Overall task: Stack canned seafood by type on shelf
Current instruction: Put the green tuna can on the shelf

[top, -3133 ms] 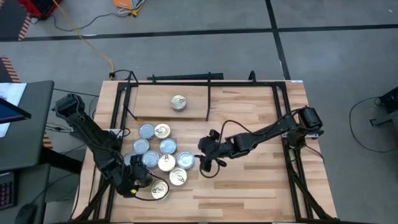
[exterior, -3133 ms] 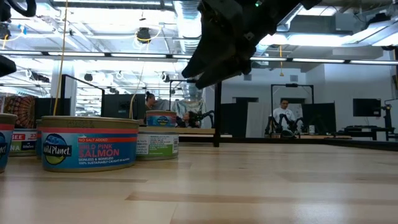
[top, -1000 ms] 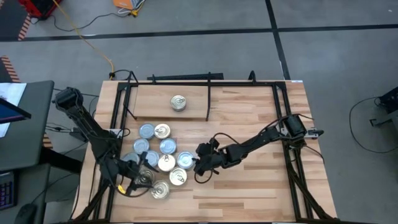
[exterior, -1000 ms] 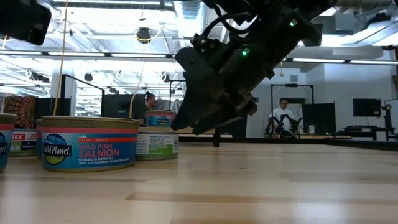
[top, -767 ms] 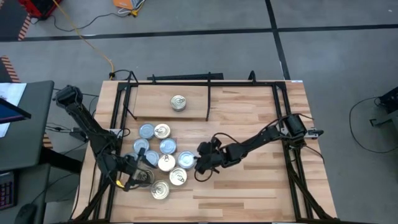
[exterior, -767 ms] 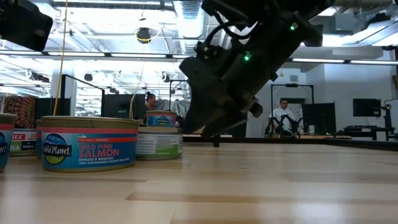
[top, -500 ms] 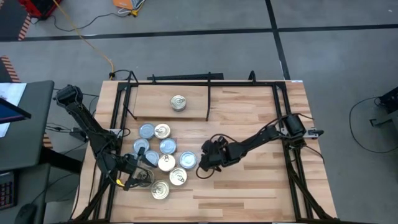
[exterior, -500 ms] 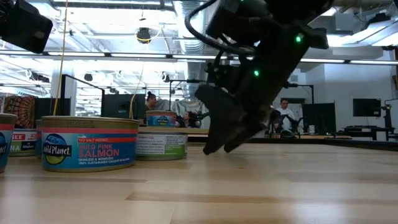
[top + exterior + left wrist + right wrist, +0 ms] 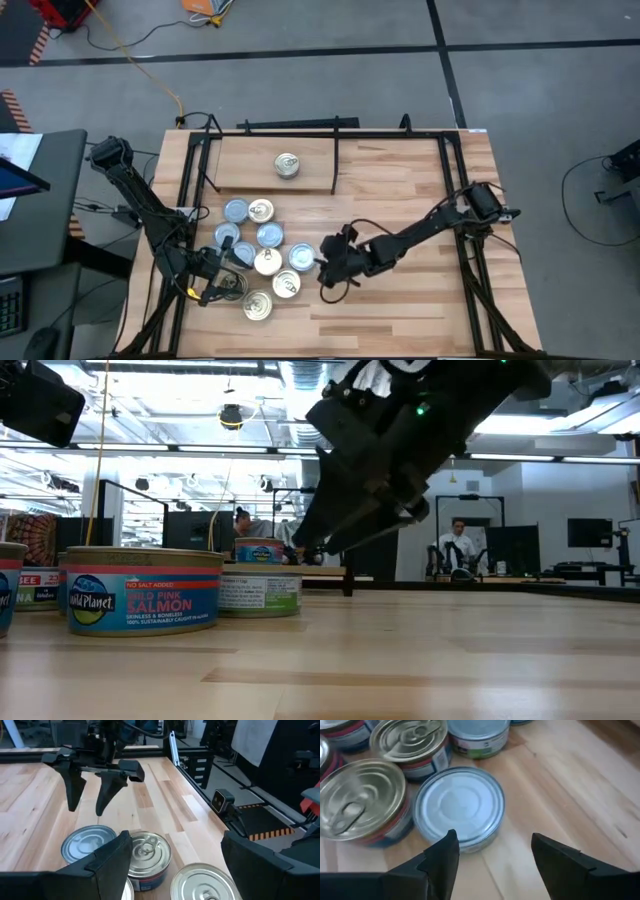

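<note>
Now lining up right gripper (image 9: 325,272), jaws spread, beside blue-top tin (image 9: 459,807) mid-tabletop; next: straddle, pinch; left gripper (image 9: 222,285) spread, front-left corner.

Grey floor (image 9: 300,90) with black tape lines (image 9: 330,50), orange cable (image 9: 130,55), bright ceiling strip lights (image 9: 150,450).

"Wild Planet", "NO SALT ADDED", "SALMON" on the nearest tin (image 9: 143,591)

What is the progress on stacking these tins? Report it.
Done: one gold-topped tin stands on the shelf. In hand: nothing; the right gripper hangs open beside a blue-topped tin, and the left gripper is open by the cluster. Left: all the other tins, unstacked.
</note>
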Controlling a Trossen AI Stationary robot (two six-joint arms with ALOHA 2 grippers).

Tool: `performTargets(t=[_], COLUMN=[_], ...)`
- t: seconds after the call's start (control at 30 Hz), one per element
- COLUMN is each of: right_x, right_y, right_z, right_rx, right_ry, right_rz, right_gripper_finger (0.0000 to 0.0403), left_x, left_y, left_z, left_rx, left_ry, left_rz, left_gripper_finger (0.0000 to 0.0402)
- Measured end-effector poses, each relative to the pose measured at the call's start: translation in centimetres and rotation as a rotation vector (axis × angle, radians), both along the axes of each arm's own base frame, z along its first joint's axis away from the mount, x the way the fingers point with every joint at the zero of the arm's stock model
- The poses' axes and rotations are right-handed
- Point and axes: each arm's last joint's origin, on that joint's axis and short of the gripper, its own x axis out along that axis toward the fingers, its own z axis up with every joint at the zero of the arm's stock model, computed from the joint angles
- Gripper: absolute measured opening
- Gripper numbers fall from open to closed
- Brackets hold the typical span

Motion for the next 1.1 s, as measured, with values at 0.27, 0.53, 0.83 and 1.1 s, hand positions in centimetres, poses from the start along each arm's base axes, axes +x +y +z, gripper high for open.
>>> performTargets(t=[0.27, 0.53, 0.83, 1.1], right_x=[0.5, 0.6, 0.5, -0.2], right_y=[0.1, 0.0, -0.3, -1.1], right_z=[-1.1, -1.3, -2.5, -2.9], right_rx=[-0.006, -0.002, 0.018, 0.057], right_ry=[-0.016, -0.008, 0.032, 0.087], right_rz=[-0.007, -0.013, -0.066, -0.177], right_gripper_finger=[0.0276, 0.0276, 0.0276, 0.0276], left_x=[0.0, 0.0, 0.0, 0.0], left_y=[0.0, 0.1, 0.1, 0.1], left_z=[0.0, -0.1, -0.1, -0.1], left_rx=[-0.004, 0.000, -0.011, -0.014], left_ry=[0.000, 0.007, 0.013, 0.017], left_rz=[0.008, 0.022, 0.029, 0.031], left_gripper_finger=[0.0290, 0.0290, 0.0290, 0.0290])
